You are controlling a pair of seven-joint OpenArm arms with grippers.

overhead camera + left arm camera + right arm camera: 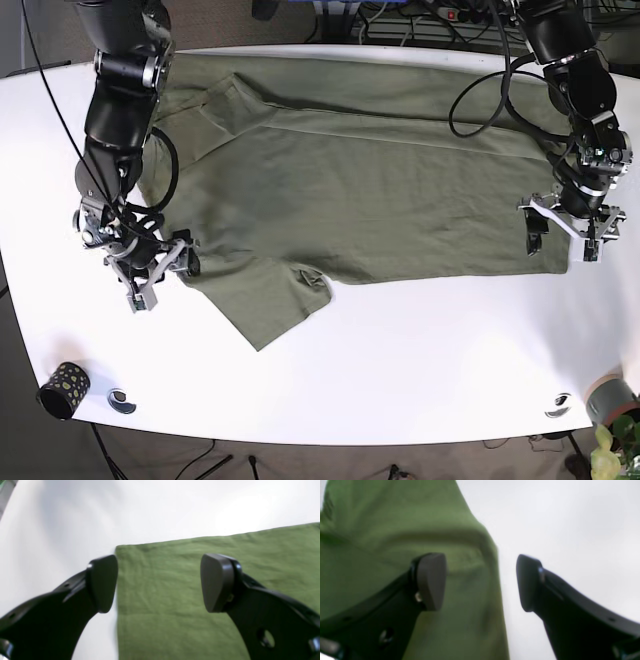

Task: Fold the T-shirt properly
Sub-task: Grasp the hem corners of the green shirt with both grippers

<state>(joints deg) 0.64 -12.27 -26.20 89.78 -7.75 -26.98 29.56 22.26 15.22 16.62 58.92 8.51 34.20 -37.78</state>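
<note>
A white rounded table [400, 350] carries the olive-green cotton T-shirt [360, 180], partly folded, across its centre. At nine o'clock the right gripper [150, 268] straddles the shoulder edge, jaws wide; at three o'clock the left gripper [566, 232] brackets the hem corner, equally wide, both likely placed for a simultaneous pinch.

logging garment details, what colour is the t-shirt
Plain olive green T-shirt, no print visible; the base view shows it best, lying on the white table.

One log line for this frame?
shirt flat, partly folded | left tool open over hem corner | right tool open at sleeve edge
</note>
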